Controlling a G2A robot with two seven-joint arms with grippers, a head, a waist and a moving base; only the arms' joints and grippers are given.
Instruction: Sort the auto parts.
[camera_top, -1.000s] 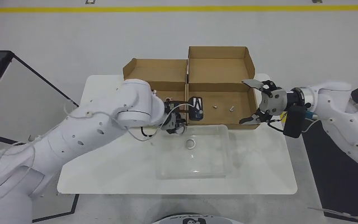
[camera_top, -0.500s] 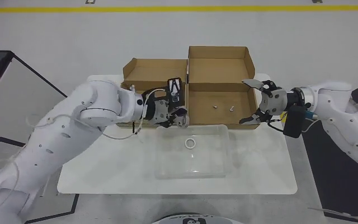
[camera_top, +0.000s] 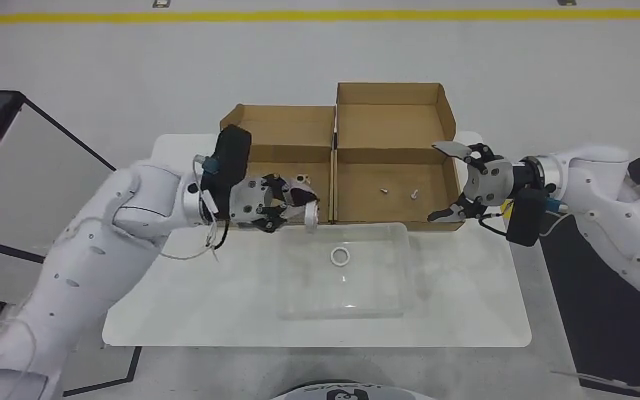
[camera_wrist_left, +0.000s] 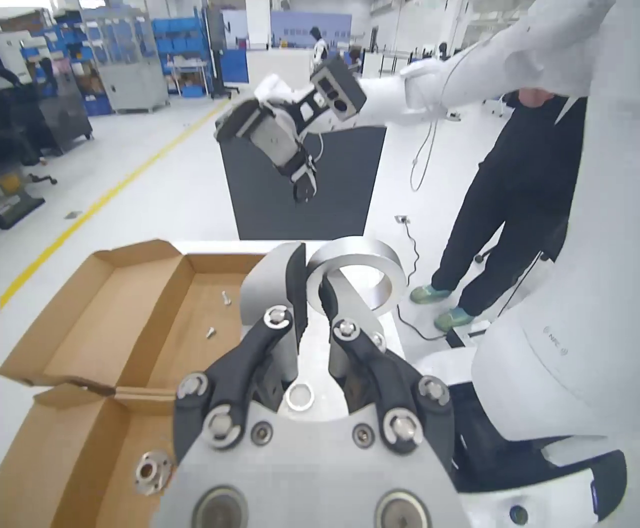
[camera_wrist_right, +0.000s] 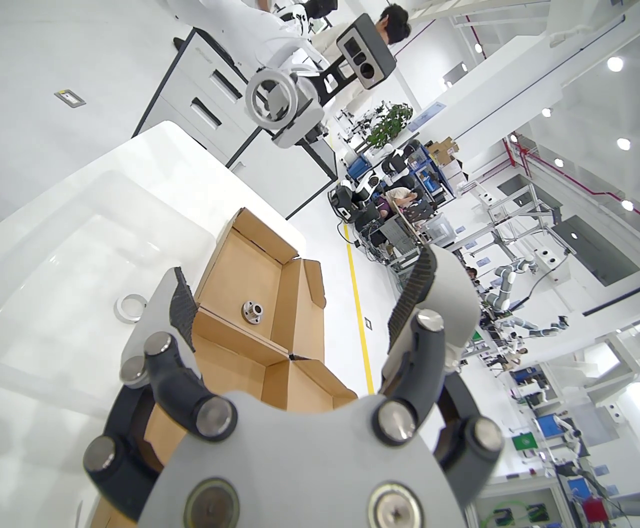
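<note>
Since the big metal ring (camera_wrist_left: 365, 252) is pinched by its wall in the left claw (camera_wrist_left: 312, 287), one finger inside the hole and one outside, the coming drop turns on what lies beneath it. It stands on edge in the air, its hole facing sideways toward the other arm. It is just over the near wall of the left cardboard box (camera_top: 275, 130), beside the far corner of the clear tray (camera_top: 385, 300). That box lies just beyond the claw and holds a flanged hub (camera_wrist_left: 149, 470). The tray lies on the near side with a small ring (camera_top: 340, 257) in it. A short carry away from the robot would, I judge, put the big ring over the box. The right claw (camera_top: 442, 182) hangs wide open and holds nothing, at the outer end of the right box (camera_top: 390, 110) with its two screws (camera_top: 383, 187), well apart from the ring. The white desk (camera_top: 180, 300) runs on past box and tray on both sides.
</note>
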